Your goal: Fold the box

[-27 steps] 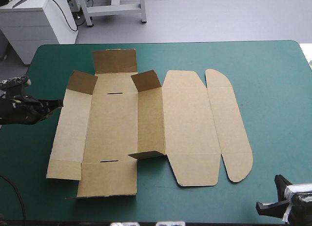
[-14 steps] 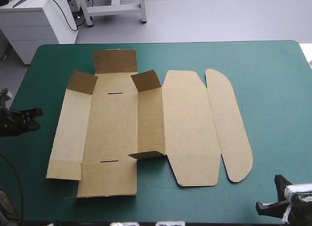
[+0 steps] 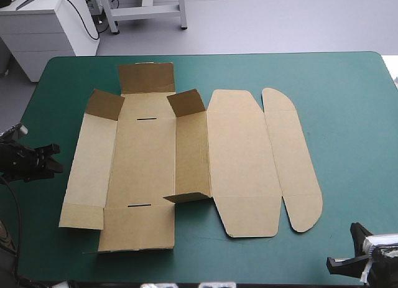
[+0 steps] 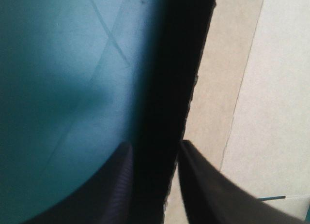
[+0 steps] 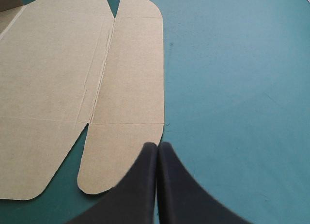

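The brown box point(image 3: 149, 157) lies spread on the teal-green cover, left of the middle. Its far end flap and two small corner flaps stand up, and the lid and rounded flap lie flat to the right. My left gripper point(image 3: 56, 158) is low at the table's left side, open, just short of the box's left panel. In the left wrist view the left gripper point(image 4: 155, 149) has the board's point(image 4: 227, 88) shadowed edge in line with its gap. My right gripper point(image 3: 342, 261) sits shut at the near right corner. The right wrist view shows the right gripper point(image 5: 157, 145) pointing at the rounded flap point(image 5: 131, 79).
The teal-green cover point(image 3: 348, 114) stretches wide to the right of the box. The table's left edge point(image 3: 25, 117) runs close behind my left gripper. The near edge point(image 3: 273, 280) lies just beside my right gripper.
My left gripper drew back from the box's left panel toward the table's left edge, then shifted toward the near side and back closer to the box. The box and right arm have not moved.
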